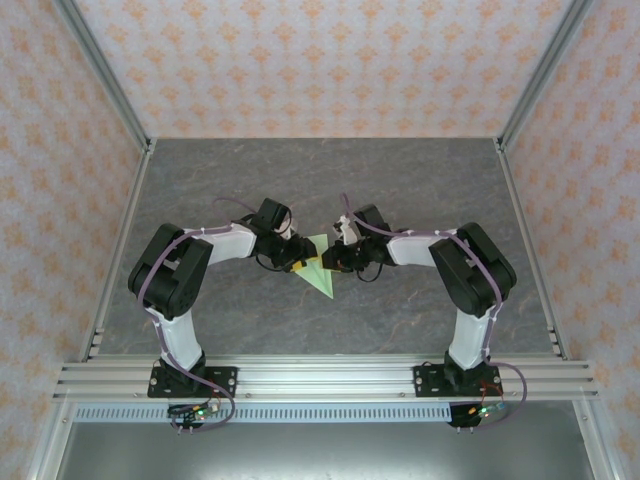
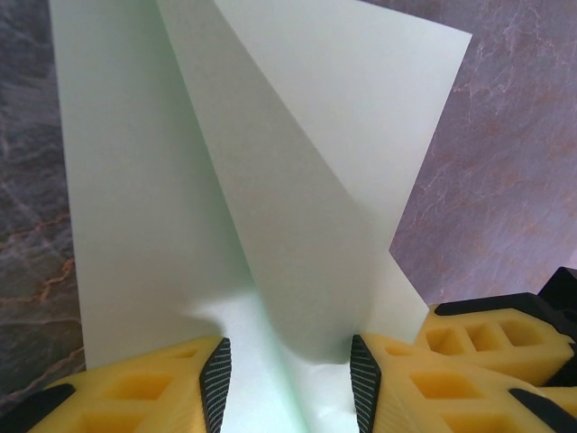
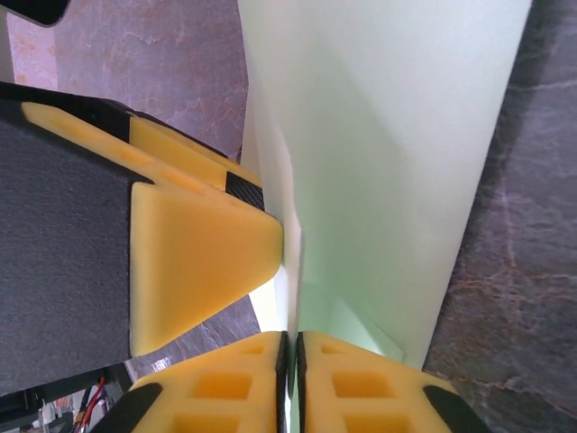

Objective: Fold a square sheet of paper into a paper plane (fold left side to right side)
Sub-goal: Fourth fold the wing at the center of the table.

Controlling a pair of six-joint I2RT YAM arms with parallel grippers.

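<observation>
Pinched shut on a raised edge of the paper plane (image 1: 318,268): right gripper (image 3: 290,374). Standing apart, astride the folded flap: left gripper (image 2: 288,379). Centred on the grey table (image 1: 400,180) between both arms, tip toward the near edge. Open tabletop all round, out to the patterned walls (image 1: 300,60).
</observation>
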